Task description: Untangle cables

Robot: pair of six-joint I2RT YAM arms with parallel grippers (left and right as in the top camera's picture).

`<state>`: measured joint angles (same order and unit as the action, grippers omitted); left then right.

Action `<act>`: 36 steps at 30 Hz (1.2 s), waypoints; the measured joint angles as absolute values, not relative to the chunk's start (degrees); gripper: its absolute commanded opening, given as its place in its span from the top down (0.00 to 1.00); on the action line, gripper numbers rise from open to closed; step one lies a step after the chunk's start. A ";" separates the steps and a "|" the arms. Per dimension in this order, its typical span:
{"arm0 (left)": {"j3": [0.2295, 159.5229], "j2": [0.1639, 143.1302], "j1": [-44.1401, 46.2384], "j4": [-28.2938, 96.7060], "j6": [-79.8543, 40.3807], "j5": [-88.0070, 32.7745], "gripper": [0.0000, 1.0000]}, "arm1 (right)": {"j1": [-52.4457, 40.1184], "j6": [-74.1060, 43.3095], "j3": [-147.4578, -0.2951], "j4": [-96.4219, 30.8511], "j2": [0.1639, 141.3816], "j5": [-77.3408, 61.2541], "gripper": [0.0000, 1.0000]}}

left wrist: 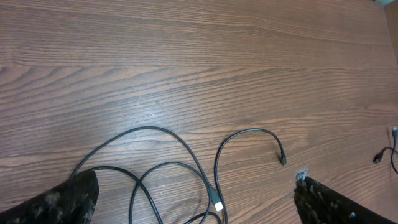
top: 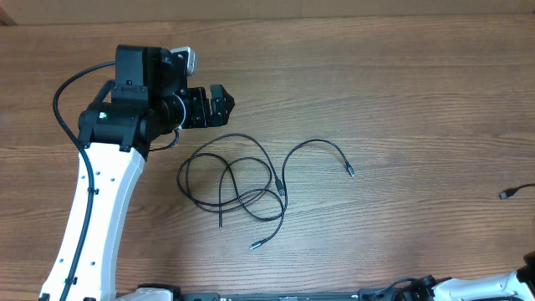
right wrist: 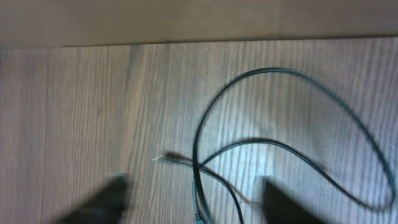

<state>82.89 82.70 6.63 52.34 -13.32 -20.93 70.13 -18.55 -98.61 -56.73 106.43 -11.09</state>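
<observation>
Brown wood-grain surface (top: 401, 84) runs the full width of the overhead view. Its far edge lies along the top of the frame and its near edge is hidden behind the arm bases at the bottom. Bare wood stretches between the central tangle and the right edge, and again behind the tangle toward the far edge.

The cables (top: 238, 188) lie near the middle as loose, overlapping black loops. One strand curls out to the right and ends in a small plug (top: 350, 171). A separate cable end (top: 512, 193) pokes in at the right border, well apart from the tangle.

The left pincer (top: 219, 104) hangs above the surface just behind the tangle's upper left, touching none of it. In its wrist view its fingers (left wrist: 59, 202) are spread wide, with the loops (left wrist: 186, 168) lying between and ahead of them.

Only a part of the right arm (top: 476, 288) shows at the bottom right corner. Its wrist view is blurred. The right pincer (right wrist: 194, 193) is spread, and a looping cable (right wrist: 292, 73) crosses the wood between its dark fingers (right wrist: 112, 199), near a pale edge.
</observation>
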 measured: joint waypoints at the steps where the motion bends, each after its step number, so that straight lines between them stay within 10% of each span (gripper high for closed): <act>1: 82.89 82.70 6.63 52.34 -13.30 -20.95 0.00 | 70.32 -18.74 -98.61 -56.80 106.41 -11.14 0.00; 19: 82.87 82.70 6.63 52.34 -13.32 -20.93 0.00 | 69.54 -11.16 -98.61 -57.08 106.41 -30.13 0.00; 36: 82.89 82.70 6.63 52.36 -13.30 -20.93 0.00 | 38.13 -0.64 -98.54 -67.37 106.45 -31.48 0.00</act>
<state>82.89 82.70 6.63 52.36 -13.30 -20.93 38.13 -0.64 -98.54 -67.37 106.45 -31.48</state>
